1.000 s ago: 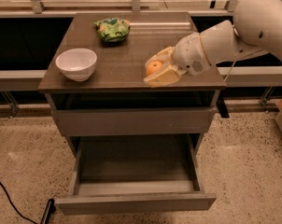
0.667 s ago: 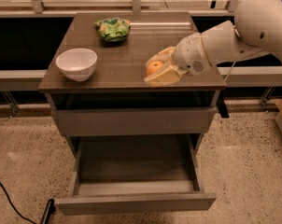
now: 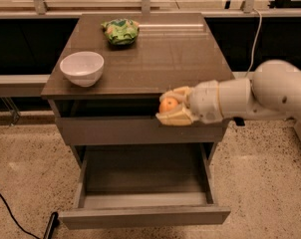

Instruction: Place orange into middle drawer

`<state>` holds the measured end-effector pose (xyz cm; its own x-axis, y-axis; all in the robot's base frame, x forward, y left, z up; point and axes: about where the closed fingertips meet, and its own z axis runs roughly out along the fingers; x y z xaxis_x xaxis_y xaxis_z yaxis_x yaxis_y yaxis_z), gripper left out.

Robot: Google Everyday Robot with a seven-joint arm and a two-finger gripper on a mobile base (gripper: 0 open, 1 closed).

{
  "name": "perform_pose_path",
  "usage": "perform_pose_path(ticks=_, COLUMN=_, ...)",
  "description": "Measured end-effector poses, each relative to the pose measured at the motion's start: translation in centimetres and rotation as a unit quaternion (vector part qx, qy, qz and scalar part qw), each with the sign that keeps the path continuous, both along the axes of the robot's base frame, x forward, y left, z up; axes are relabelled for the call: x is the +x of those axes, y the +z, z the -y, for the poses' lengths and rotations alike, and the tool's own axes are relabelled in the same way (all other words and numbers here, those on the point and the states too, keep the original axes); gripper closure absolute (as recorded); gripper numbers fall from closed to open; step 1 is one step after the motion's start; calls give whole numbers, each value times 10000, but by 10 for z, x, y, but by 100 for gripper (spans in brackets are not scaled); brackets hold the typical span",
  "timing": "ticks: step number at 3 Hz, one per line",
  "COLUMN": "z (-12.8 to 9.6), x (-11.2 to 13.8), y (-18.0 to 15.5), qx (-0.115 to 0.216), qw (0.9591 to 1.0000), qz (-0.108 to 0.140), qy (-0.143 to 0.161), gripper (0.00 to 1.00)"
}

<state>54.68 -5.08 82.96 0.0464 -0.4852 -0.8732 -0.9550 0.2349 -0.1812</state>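
The orange (image 3: pixel 169 104) is grasped by the pincer (image 3: pixel 166 107), whose tan fingers (image 3: pixel 173 118) are closed above and below the fruit so that it is cradled and cannot roll free. It is held clear of the desk (image 3: pixel 165 54), just in front of the desk's front edge and level with the dark gap under the top, with the closed drawer front (image 3: pixel 115 131) directly below it. The middle drawer (image 3: pixel 140 214) is seen pulled fully out lower down, its dark floor exposed; the fruit is judged to be held over it so that a descent can be made into the opening. The arm (image 3: pixel 270 96) is reached in from the right, roughly level, with the wrist pointed left. A white bowl (image 3: pixel 82 67) and a green snack bag (image 3: pixel 120 30) are left on the desk, well apart from the pincer. The placing is judged not yet done: lowering and release are called for.
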Motion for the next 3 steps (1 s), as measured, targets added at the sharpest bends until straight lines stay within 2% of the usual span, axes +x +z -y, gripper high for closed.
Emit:
perform_pose_path(ticks=1, z=16, x=-16, y=-89, qx=215, qw=9992, qz=44, qy=-328, gripper=100)
perform_pose_path(ticks=2, z=16, x=-16, y=-89, qx=215, qw=9992, qz=44, qy=-328, gripper=100)
perform_pose_path(ticks=3, z=19, x=-12, y=-110, qx=377, qw=9991, qz=92, qy=-147, gripper=100)
